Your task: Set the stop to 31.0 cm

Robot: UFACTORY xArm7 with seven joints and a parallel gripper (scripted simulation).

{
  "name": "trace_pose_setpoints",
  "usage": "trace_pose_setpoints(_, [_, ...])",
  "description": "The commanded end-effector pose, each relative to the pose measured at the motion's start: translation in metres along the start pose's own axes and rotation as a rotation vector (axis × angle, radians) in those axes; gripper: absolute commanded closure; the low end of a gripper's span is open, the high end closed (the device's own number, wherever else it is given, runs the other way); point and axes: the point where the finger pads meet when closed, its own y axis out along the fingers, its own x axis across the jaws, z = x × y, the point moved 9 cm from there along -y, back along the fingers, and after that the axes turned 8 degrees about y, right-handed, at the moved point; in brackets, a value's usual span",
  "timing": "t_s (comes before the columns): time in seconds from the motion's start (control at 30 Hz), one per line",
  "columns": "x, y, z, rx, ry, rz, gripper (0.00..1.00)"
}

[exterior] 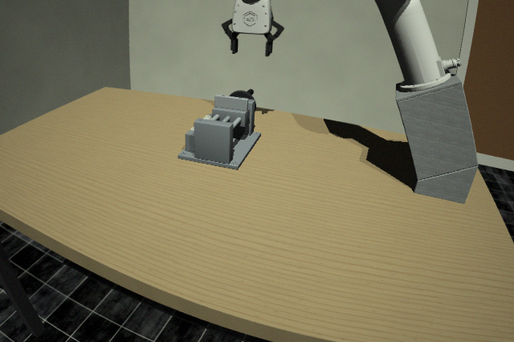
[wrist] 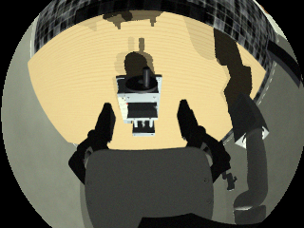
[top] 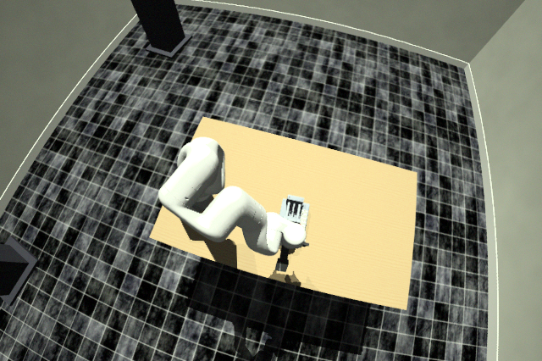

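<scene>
Open gripper high above the stop fixture

The fingers point(exterior: 268, 46) stand spread to their widest with nothing between them; the gripper point(exterior: 250, 46) points down, well above the dark handwheel point(exterior: 242, 95). That wheel sits at the far end of the grey stop fixture point(exterior: 218, 139), which rests on the wooden table point(exterior: 290, 225), well apart from the arm's grey pedestal point(exterior: 439, 135).
</scene>
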Motion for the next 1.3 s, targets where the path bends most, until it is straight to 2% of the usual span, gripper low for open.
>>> trace_pose_setpoints(0.0, [0.000, 0.000, 0.000, -0.002, 0.007, 0.004, 0.00])
trace_pose_setpoints(0.8, [0.004, 0.002, 0.001, -0.013, 0.038, 0.004, 0.00])
trace_pose_setpoints(0.83, [0.004, 0.002, 0.001, -0.013, 0.038, 0.004, 0.43])
trace_pose_setpoints(0.93, [-0.008, 0.002, -0.003, -0.013, 0.038, 0.005, 0.43])
trace_pose_setpoints(1.07, [-0.049, 0.001, -0.019, -0.013, 0.038, 0.005, 0.43])
trace_pose_setpoints(1.13, [-0.049, 0.001, -0.019, -0.013, 0.038, 0.005, 0.43])
trace_pose_setpoints(1.27, [-0.083, 0.001, -0.032, -0.013, 0.038, 0.005, 0.43])
